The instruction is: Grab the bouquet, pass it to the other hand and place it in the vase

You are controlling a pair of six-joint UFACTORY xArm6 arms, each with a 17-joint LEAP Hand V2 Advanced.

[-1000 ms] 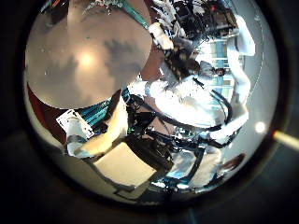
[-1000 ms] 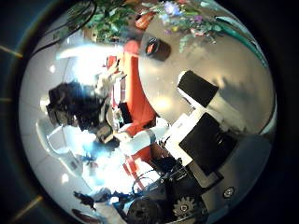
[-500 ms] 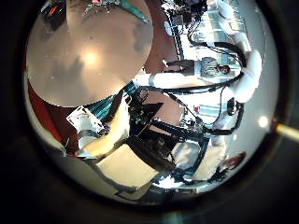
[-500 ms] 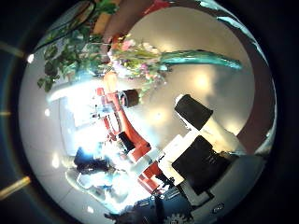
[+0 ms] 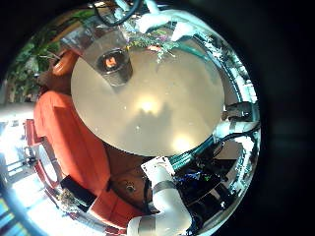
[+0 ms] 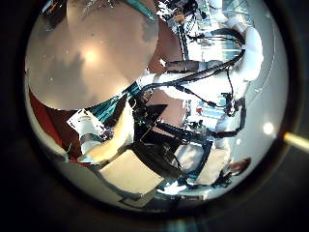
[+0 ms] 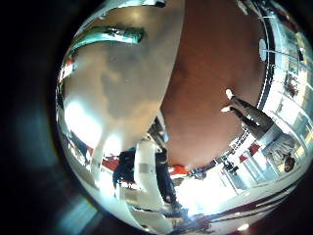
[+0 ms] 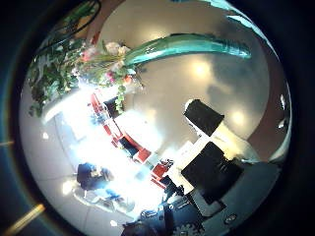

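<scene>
The bouquet (image 8: pixel 118 61) lies flat on the round bench (image 8: pixel 212 84), its long wrapped stem (image 8: pixel 192 46) stretched across the top and its blooms and leaves spread at one end. The right hand (image 8: pixel 212 147) hangs over it with the fingers (image 8: pixel 205 116) extended and apart. They hold nothing and stand clear of the flowers. The right little finger side palm view shows the same stem (image 7: pixel 108 35) resting on the bench near its edge, with bare floor (image 7: pixel 220 69) beyond.

From the left hand (image 5: pixel 162 197), the whole bench top (image 5: pixel 148 103) spreads out below. A clear glass vase (image 5: pixel 111 61) stands upright on it, close to the rim. The bouquet's greenery (image 5: pixel 157 44) lies near the vase at that same side, with a hand (image 5: pixel 156 18) just above it. A cushioned seat (image 5: pixel 69 138) curves round the bench beside the vase. The left hand's fingers (image 6: pixel 108 145) are loosely extended and empty, well apart from both the vase and the bouquet.
</scene>
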